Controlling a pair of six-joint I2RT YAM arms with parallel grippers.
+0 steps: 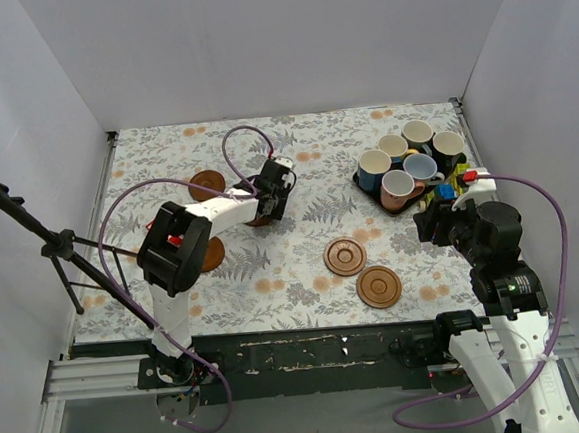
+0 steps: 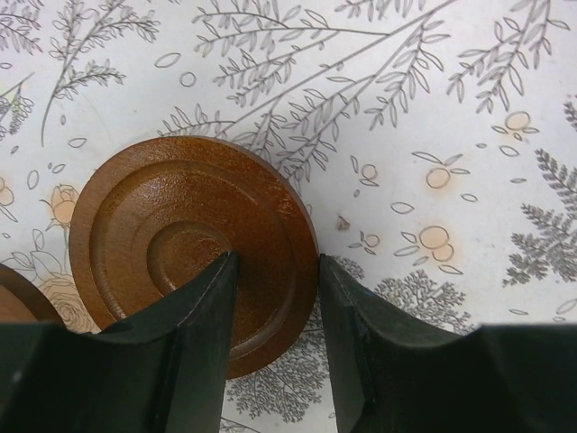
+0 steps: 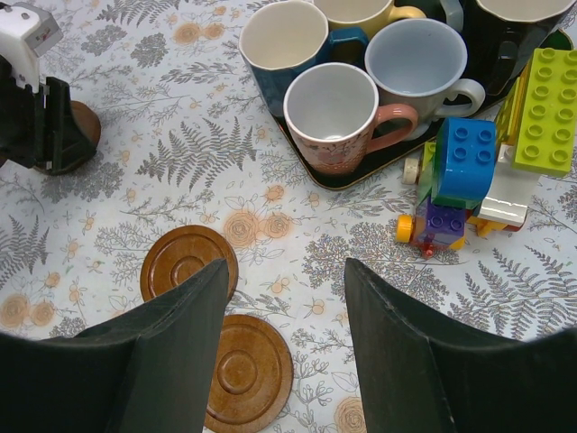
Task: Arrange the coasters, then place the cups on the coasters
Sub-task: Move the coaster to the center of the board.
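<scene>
left jaws astride a coaster, right hand open to the right of two more

white walls (image 1: 276, 47) box in a table (image 1: 294, 146) covered with a fern-and-flower cloth. the left arm (image 1: 214, 212) reaches forward and inward from its base, elbow bent, its wrist turned down over the middle-left of the cloth. the right arm (image 1: 499, 260) rises from its base and leans in, with its head near the tray and facing more sideways than down.

a dark green tray (image 3: 361, 177) sits at the far right and carries the cups (image 1: 398, 186). they are all upright, mouths up, and packed close together. the pink cup (image 3: 334, 122) and the light blue cup (image 3: 415, 68) turn their handles toward the toy blocks (image 3: 469, 167) just beside the tray.

the coasters (image 1: 344, 256) are round, so they have no long axis; those in view lie flat, ringed face up. the near-middle coaster has a neighbour coaster (image 1: 379, 287) just beside it. a far-left coaster (image 1: 207, 183) lies alone, and a half-hidden coaster (image 1: 212, 255) sits under the left arm's elbow.

the left gripper (image 2: 278, 263) stands narrow over a middle coaster (image 2: 171, 225). one finger crosses its face near the centre ring, and the other is just outside the rim, touching the edge. whether it pinches, i cannot tell. a sliver of coaster (image 2: 13, 302) shows at that view's lower left.

the right gripper (image 3: 287, 271) is open, with nothing between its fingers, to the right of the near pair.
</scene>
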